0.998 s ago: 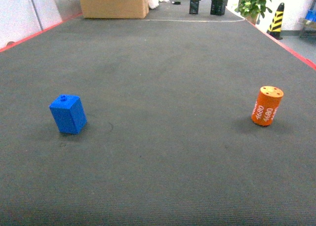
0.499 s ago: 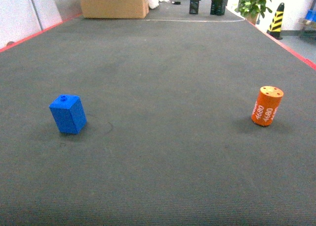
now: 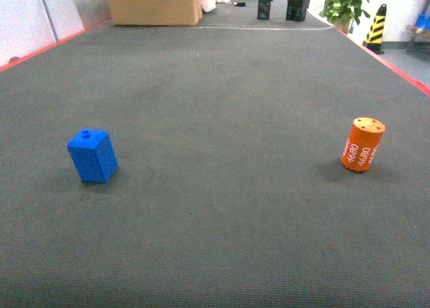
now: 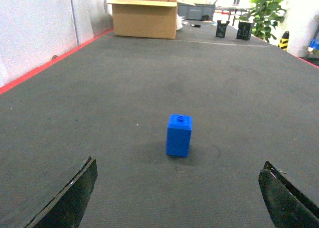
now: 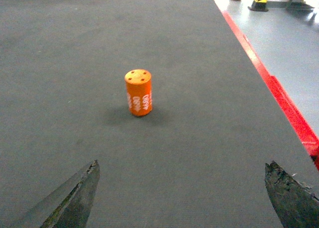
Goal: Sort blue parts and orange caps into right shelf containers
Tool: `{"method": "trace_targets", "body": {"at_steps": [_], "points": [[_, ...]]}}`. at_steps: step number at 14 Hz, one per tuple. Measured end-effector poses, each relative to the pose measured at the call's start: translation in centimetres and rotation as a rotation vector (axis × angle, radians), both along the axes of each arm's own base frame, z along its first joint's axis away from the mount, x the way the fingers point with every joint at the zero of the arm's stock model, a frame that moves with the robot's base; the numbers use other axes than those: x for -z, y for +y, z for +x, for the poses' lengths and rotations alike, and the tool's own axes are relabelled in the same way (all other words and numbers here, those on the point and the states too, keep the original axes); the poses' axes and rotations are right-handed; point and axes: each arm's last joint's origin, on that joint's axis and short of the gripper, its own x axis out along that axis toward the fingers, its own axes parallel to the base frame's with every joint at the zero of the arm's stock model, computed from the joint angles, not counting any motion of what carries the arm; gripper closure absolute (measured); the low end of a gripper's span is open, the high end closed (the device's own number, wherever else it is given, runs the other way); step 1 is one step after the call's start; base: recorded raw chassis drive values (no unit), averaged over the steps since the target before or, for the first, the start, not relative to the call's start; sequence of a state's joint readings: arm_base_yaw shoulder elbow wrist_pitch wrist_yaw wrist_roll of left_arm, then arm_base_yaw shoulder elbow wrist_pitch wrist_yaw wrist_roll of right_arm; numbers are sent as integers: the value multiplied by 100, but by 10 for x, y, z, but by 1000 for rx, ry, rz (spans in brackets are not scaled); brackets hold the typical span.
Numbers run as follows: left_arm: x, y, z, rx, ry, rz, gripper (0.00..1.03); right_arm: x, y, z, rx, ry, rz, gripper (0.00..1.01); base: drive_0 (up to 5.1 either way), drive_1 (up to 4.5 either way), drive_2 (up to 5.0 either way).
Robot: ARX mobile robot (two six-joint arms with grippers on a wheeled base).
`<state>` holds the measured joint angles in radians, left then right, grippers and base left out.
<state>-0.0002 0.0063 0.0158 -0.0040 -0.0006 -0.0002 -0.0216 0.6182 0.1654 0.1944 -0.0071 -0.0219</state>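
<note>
Dark grey carpet stretching away across the head view, edged by a red floor line on both sides. Standing upright on the left, one blue part, knob on top; standing upright well apart on the right, one orange cap, white "4680" lettering facing the camera. Not showing either arm in the head view. Not showing any big blue crates in full; only a sliver of blue cut off at the right edge, too small to tell.

Showing in the left wrist view the left gripper spread wide, holding nothing, only its two dark fingertips cut off at the bottom corners, blue part ahead between them. Showing likewise the right gripper gaping wide and empty, orange cap ahead.

Matching the earlier head views, apart from the orange cap sitting a hair further left.

Lying far back: a brown cardboard box, two black bins, a potted plant, a striped yellow-black cone.
</note>
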Motion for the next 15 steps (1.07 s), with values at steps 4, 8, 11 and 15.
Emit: {"method": "trace_targets", "body": {"at_steps": [4, 8, 11, 15], "points": [[0, 0, 0, 0, 0, 0, 5, -9, -3, 98, -36, 15, -17, 3, 0, 0, 0], [0, 0, 0, 0, 0, 0, 5, -3, 7, 189, -79, 137, 23, 3, 0, 0, 0], [0, 0, 0, 0, 0, 0, 5, 2, 16, 242, -88, 186, 40, 3, 0, 0, 0], [0, 0, 0, 0, 0, 0, 5, 23, 25, 284, -94, 264, 45, 3, 0, 0, 0]]}}
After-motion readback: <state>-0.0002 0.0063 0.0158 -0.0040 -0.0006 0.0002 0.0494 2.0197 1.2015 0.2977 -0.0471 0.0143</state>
